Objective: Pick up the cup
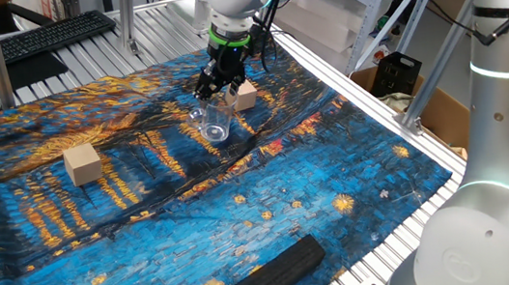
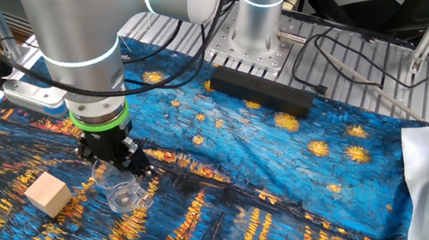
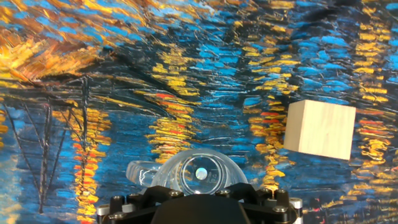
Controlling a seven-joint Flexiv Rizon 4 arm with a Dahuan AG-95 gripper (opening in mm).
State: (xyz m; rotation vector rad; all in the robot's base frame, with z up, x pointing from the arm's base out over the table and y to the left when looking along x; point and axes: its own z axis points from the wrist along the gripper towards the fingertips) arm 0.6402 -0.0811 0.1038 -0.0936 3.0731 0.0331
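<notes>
Clear plastic cup (image 1: pixel 214 125) sits on the starry-night print cloth (image 1: pixel 244 212) covering the worktop, w/ the end effector (image 1: pixel 219 85) right down over it. Fingers seem to be either side of the rim, but can't tell if they're actually clamped. One tan wooden cube (image 1: pixel 244 95) is just beside it, another cube (image 1: pixel 83 164) well apart. Black block (image 1: pixel 266 279) lies near the cloth's edge.

cup (image 3: pixel 198 174) base visible below gripper (image 3: pixel 202 208), jaws unseen
</notes>
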